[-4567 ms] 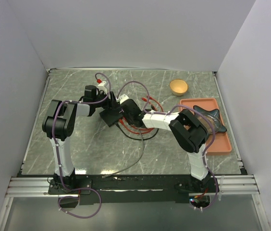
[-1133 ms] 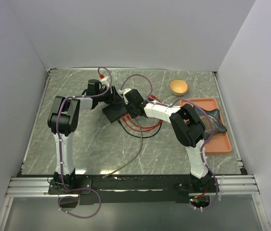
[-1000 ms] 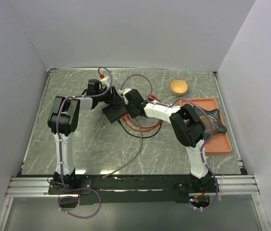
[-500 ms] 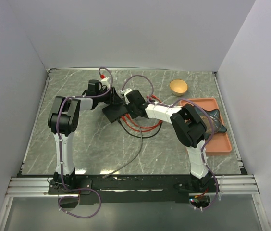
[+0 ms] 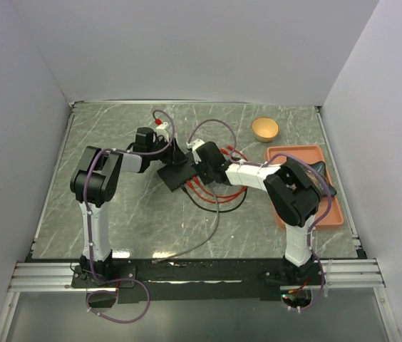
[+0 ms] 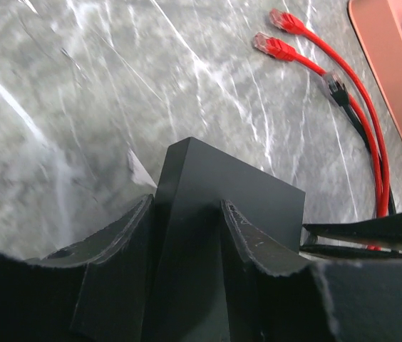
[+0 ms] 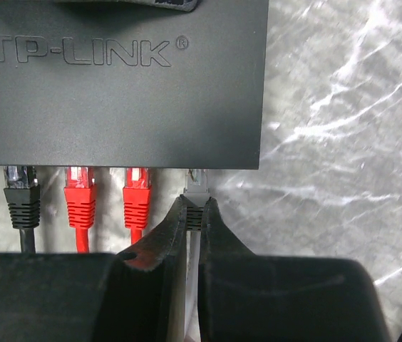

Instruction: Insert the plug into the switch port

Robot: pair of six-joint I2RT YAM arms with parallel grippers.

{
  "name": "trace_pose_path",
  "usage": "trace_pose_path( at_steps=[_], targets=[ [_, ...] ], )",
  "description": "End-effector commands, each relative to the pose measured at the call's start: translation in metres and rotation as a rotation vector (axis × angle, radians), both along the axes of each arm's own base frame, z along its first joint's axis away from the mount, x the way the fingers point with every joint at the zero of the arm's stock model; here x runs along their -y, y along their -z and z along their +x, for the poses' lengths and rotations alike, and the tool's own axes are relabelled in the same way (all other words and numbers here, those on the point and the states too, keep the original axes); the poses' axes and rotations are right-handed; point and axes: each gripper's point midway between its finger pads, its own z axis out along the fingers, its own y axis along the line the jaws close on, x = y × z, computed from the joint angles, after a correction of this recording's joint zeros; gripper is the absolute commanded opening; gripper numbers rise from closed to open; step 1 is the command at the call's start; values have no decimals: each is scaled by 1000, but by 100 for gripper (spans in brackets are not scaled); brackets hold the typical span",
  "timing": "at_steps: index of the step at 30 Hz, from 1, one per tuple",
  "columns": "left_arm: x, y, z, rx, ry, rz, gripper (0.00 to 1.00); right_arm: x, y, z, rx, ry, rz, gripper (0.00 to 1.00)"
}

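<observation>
moved switch [image 5: 174, 176] right and nearer vs earlier, clamped in left gripper [image 6: 187, 206]; pinching plug [image 7: 197, 187] in right gripper [image 7: 194, 214], long axis square to switch port [image 7: 197, 169], tip at it.

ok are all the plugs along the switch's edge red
No: at the switch the black plug sits leftmost beside two red plugs, and the right gripper pinches a grey plug.

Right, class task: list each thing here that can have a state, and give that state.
Switch: label up, clamped by the left gripper.
Grey plug: tip at the switch's edge, pinched in the right gripper; fully seated or not, unclear.
Black plug: plugged in.
Two red plugs: plugged in.
Two other red plugs: loose on the table.
Bowl: upright.
</observation>
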Motion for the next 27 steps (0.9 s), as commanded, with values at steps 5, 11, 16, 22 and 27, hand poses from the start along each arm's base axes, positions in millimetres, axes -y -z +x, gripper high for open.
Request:
trace_pose_path(
  at_steps=[5,11,16,22,27],
  targets=[
    [56,17,-123,-234,302,-72,45,-55,-73,11,242,-177,255,0],
    [58,21,-120,-238,298,-64,46,-63,-81,1,241,-266,255,0],
    [60,14,-115,-222,294,-72,47,-65,-83,3,244,-284,236,0],
    [61,7,-118,-210,308,-67,47,-71,-79,13,206,-248,221,0],
    [68,3,-131,-209,339,-60,41,-76,-80,21,172,-201,234,0]
  ],
)
